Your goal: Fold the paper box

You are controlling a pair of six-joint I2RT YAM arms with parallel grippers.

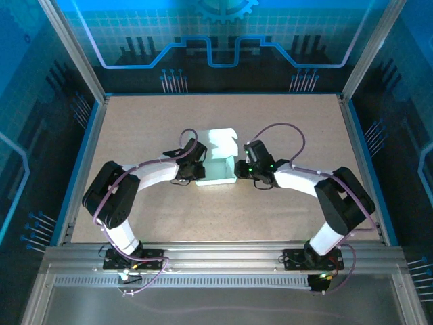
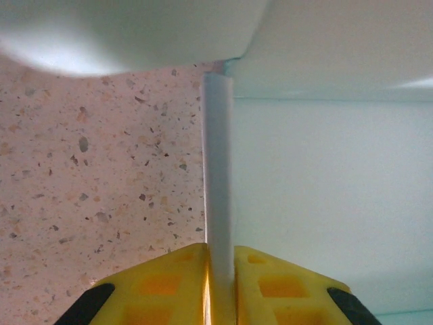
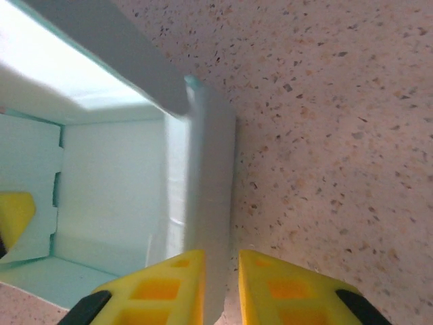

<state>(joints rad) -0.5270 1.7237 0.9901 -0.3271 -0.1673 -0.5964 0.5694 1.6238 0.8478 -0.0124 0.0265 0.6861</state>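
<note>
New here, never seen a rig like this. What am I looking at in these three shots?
Two robot arms are bolted at a table's near edge: left arm and right arm. The wide picture is from a fixed camera above and behind them. The close-ups come from a camera on each wrist, so the yellow fingers belong to that arm's gripper. On the speckled table sits a pale mint paper box, top open. The left gripper is shut on one side wall. The right gripper is partly open by the opposite wall, not pinching it.

Pale mint paper box (image 1: pixel 218 162), pink-beige speckled table (image 1: pixel 270 210), yellow fingers (image 2: pixel 162 288), white arms (image 1: pixel 159 172), purple cables (image 1: pixel 284 127)
</note>
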